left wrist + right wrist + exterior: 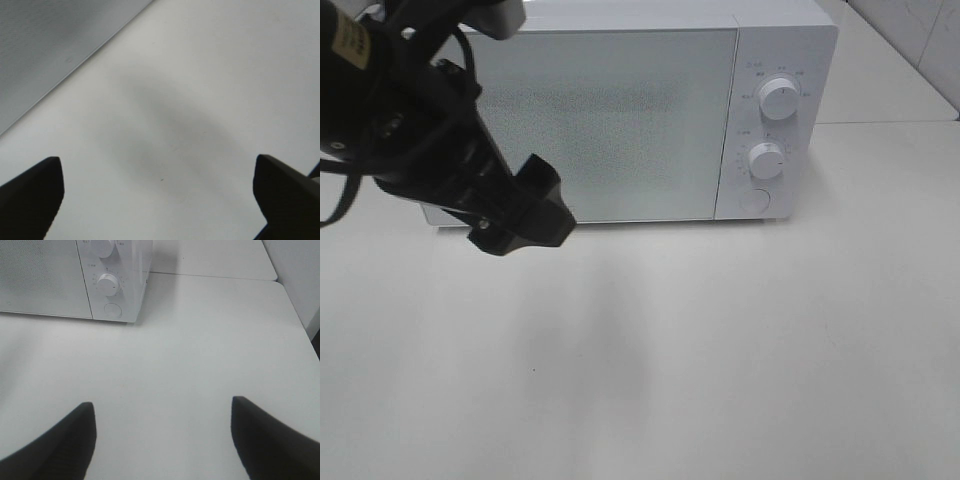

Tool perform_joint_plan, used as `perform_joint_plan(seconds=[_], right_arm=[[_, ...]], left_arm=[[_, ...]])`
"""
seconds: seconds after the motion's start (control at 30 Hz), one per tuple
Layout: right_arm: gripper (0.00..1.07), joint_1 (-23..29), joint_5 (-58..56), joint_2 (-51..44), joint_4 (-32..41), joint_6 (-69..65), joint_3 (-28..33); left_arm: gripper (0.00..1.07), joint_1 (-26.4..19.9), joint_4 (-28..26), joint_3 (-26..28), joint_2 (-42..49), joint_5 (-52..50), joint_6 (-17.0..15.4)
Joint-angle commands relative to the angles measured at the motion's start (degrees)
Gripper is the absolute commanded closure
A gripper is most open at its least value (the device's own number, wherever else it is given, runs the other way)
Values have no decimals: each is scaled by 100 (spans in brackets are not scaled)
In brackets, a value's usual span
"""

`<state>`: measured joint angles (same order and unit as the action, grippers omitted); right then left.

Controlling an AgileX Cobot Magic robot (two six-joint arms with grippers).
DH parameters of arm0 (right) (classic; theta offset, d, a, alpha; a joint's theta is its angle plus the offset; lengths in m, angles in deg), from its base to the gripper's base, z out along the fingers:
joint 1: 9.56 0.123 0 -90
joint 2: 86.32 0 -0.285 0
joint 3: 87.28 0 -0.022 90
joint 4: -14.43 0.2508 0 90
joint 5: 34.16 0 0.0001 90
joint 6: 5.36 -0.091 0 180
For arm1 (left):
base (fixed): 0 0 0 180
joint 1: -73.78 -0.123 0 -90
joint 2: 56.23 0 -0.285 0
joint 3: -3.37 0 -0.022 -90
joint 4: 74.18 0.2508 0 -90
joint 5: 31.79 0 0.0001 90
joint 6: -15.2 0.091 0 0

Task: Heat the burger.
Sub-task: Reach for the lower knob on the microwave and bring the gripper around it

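A white microwave [620, 110] stands at the rear of the worktop [720, 350], its frosted door [605, 125] shut. The left gripper [157, 162] hangs just before the oven's front left corner, jaws spread wide and holding nothing. The right gripper [162, 405], nearer the worktop's front edge, is likewise wide and empty. The burger shows in no view, and whether it lies behind the door cannot be told.

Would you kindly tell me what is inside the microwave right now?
The microwave is shut; its speckled door lets nothing show through, so any contents are hidden.
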<state>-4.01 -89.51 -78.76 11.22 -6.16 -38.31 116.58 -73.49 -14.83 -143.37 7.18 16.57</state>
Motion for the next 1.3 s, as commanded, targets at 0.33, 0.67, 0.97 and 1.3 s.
perform_joint_plan(seconds=[0.33, 0.67, 0.97, 1.3], right_arm=[[33, 0, 23, -155, 6, 17, 17], [33, 0, 23, -155, 6, 17, 17], [33, 0, 23, -155, 6, 17, 17], [33, 0, 23, -155, 6, 17, 17]], left_arm=[[6, -1965, 498, -11, 985, 968, 34], [6, -4423, -458, -241, 1914, 1186, 1255], [6, -4704, -917, -1415, 3019, 1180, 1438], [6, -4704, -1152, -2515, 5105, 1180, 1444]])
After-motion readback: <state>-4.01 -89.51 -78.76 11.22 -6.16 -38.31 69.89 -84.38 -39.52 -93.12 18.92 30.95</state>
